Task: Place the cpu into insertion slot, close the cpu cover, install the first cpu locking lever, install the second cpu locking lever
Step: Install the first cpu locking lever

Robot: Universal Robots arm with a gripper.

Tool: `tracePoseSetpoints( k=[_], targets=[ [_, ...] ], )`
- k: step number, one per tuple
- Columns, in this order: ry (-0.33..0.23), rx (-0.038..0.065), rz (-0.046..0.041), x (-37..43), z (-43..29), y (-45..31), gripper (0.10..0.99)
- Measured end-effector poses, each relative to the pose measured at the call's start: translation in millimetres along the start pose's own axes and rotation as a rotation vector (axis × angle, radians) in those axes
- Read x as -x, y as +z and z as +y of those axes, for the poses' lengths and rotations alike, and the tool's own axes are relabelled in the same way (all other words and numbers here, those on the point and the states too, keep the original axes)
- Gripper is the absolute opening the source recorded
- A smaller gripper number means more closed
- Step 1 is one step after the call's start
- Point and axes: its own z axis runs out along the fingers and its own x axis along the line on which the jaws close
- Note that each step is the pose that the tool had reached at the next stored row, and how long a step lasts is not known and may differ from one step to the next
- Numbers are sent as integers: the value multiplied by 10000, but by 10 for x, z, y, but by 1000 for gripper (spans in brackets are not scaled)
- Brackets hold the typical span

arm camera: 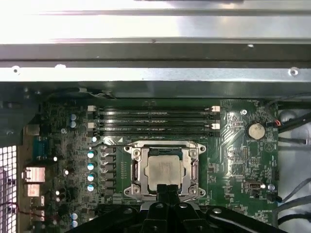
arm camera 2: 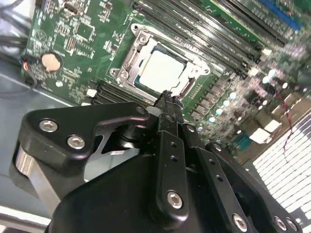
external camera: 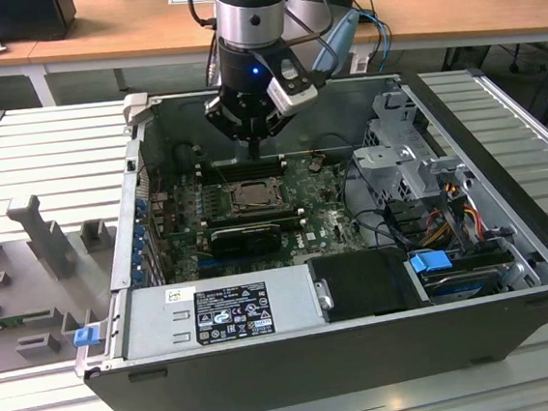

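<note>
- Hovering over the open case [external camera: 319,366] in the upper middle of the exterior view, the jaws point down at the motherboard [external camera: 326,216].
- The cpu [external camera: 252,197] sits flat in its socket, just below the jaw tips in that frame, slightly left of centre.
- In both wrist views the cover [arm camera: 163,146] lies down around the cpu, framing its silver top.
- The jaws look clenched with nothing between them. Their tips meet the socket's nearest edge, with the cpu directly beyond.
- The chip is square, so no long axis. I cannot tell whether the levers are latched.
</note>
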Motion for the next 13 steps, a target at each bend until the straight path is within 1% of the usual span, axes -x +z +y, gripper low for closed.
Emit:
tracePoseSetpoints(
  k=[1, 4, 6, 8, 11, 13],
  targets=[
    [-332, -4, 5, 0, 0, 1, 106],
    [-848, -9, 12, 0, 0, 2, 106],
    [-1030, -11, 14, -6, 0, 3, 106],
    [-1086, -10, 12, -27, 1, 4, 106],
    [-1123, -12, 3, -102, 3, 6, 106],
    [-1130, -14, 0, -165, 5, 7, 106]
  ],
)
